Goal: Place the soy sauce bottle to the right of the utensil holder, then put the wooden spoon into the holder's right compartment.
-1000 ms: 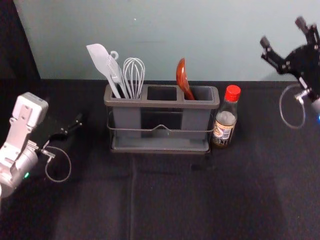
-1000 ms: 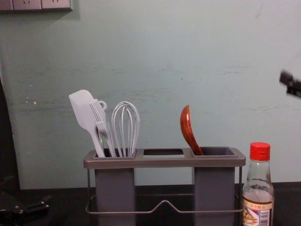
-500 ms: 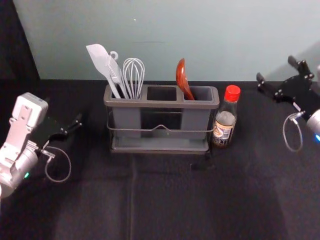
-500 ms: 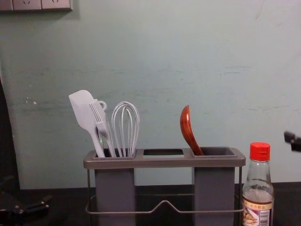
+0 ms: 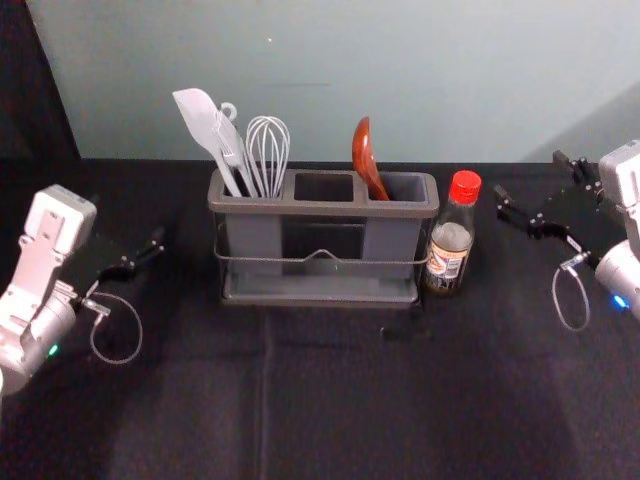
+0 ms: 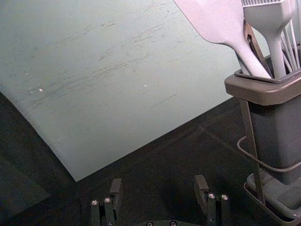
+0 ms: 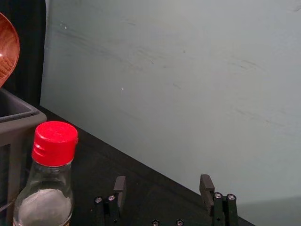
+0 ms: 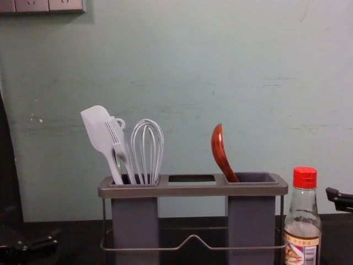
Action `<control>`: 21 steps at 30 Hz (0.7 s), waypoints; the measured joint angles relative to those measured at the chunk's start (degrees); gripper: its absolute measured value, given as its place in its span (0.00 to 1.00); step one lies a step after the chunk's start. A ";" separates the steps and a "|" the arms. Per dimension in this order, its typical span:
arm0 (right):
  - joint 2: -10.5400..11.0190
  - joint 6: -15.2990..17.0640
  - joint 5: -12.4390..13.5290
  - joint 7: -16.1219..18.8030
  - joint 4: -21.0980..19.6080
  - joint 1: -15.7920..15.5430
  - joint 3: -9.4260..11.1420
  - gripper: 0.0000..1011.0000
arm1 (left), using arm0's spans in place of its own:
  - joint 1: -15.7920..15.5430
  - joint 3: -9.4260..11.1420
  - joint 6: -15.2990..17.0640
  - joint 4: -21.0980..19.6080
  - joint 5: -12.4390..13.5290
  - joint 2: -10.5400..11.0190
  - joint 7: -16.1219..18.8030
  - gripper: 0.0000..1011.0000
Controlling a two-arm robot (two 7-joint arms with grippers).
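Note:
The soy sauce bottle [image 5: 451,240], red-capped, stands upright just right of the utensil holder [image 5: 322,208]. In the holder's right compartment leans the wooden spoon [image 5: 367,160], bowl up. My right gripper [image 5: 530,190] is open and empty, to the right of the bottle; the right wrist view shows the gripper [image 7: 162,190] with its fingers apart, the bottle [image 7: 47,174] beside it. My left gripper [image 5: 128,252] stays parked left of the holder, open, and in the left wrist view the gripper [image 6: 157,193] has nothing between its fingers.
A white spatula [image 8: 99,132], a brush [image 8: 118,143] and a whisk [image 8: 147,149] stand in the holder's left compartment. Behind the black-covered table [image 5: 330,400] rises a pale wall [image 5: 330,60], with sockets [image 8: 33,5] at its upper left.
My right gripper has come down and inward, nearer the bottle's right side. The left arm, bottle, spoon and holder have stayed put.

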 joint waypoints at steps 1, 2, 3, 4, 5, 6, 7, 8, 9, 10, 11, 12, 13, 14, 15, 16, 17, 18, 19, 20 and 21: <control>-0.01 -0.01 0.05 -0.01 -0.04 -0.06 -0.01 0.99 | 0.00 0.00 0.00 0.00 0.00 0.00 0.00 0.99; -0.01 -0.05 0.11 -0.04 -0.14 -0.15 -0.02 0.99 | 0.00 0.00 0.00 0.00 0.00 0.00 0.00 0.99; -0.04 -0.24 0.19 -0.09 -0.37 -0.32 -0.03 0.99 | 0.00 0.00 0.00 0.00 0.00 0.00 0.00 0.99; -0.05 -0.29 0.21 -0.10 -0.41 -0.36 -0.04 0.99 | 0.00 0.00 0.00 0.00 0.00 0.00 0.00 0.99; -0.04 -0.29 0.21 -0.10 -0.41 -0.36 -0.04 0.99 | 0.00 0.00 0.00 0.00 0.00 0.00 0.00 0.99; -0.04 -0.29 0.21 -0.11 -0.41 -0.35 -0.03 0.99 | 0.00 0.00 0.00 0.00 0.00 0.00 0.00 0.99; -0.05 -0.29 0.21 -0.11 -0.40 -0.35 -0.03 0.99 | 0.00 0.00 0.00 0.00 0.00 0.00 0.00 0.99; -0.04 -0.29 0.21 -0.11 -0.39 -0.35 -0.04 0.99 | 0.00 0.00 0.00 0.00 0.00 0.00 0.00 0.99; -0.05 -0.29 0.21 -0.11 -0.37 -0.33 -0.03 0.99 | 0.00 0.00 0.00 0.00 0.00 0.00 0.00 0.99; -0.05 -0.29 0.21 -0.11 -0.36 -0.33 -0.03 0.99 | 0.00 0.00 0.00 0.00 0.00 0.00 0.00 0.99; -0.05 -0.29 0.21 -0.11 -0.35 -0.32 -0.03 0.99 | 0.00 0.00 0.00 0.00 0.00 0.00 0.00 0.99; -0.05 -0.29 0.21 -0.11 -0.34 -0.30 -0.02 0.99 | 0.00 0.00 0.00 0.00 0.00 0.00 0.00 0.99; -0.05 -0.29 0.21 -0.11 -0.32 -0.29 -0.02 0.99 | 0.00 0.00 0.00 0.00 0.00 0.00 0.00 0.99; -0.05 -0.29 0.21 -0.11 -0.32 -0.29 -0.02 0.99 | 0.00 0.00 0.00 0.00 0.00 0.00 0.00 0.99; -0.04 -0.29 0.21 -0.11 -0.31 -0.28 -0.02 0.99 | 0.00 0.00 0.00 0.00 0.00 0.00 0.00 0.99; -0.05 -0.29 0.21 -0.11 -0.30 -0.26 -0.01 0.99 | 0.00 0.00 0.00 0.00 0.00 0.00 0.00 0.99; -0.05 -0.29 0.21 -0.11 -0.30 -0.25 -0.01 0.99 | 0.00 0.00 0.00 0.00 0.00 0.00 0.00 0.99; -0.05 -0.29 0.20 -0.11 -0.29 -0.24 0.00 0.99 | 0.00 0.00 0.00 0.00 0.00 0.00 0.00 0.99; -0.05 -0.29 0.20 -0.11 -0.28 -0.24 0.00 0.99 | 0.00 0.00 0.00 0.00 0.00 0.00 0.00 0.99; -0.05 -0.29 0.20 -0.11 -0.28 -0.24 0.00 0.99 | 0.00 0.00 0.00 0.00 0.00 0.00 0.00 0.99; -0.05 -0.29 0.20 -0.11 -0.27 -0.23 0.00 0.99 | 0.00 0.00 0.00 0.00 0.00 0.00 0.00 0.99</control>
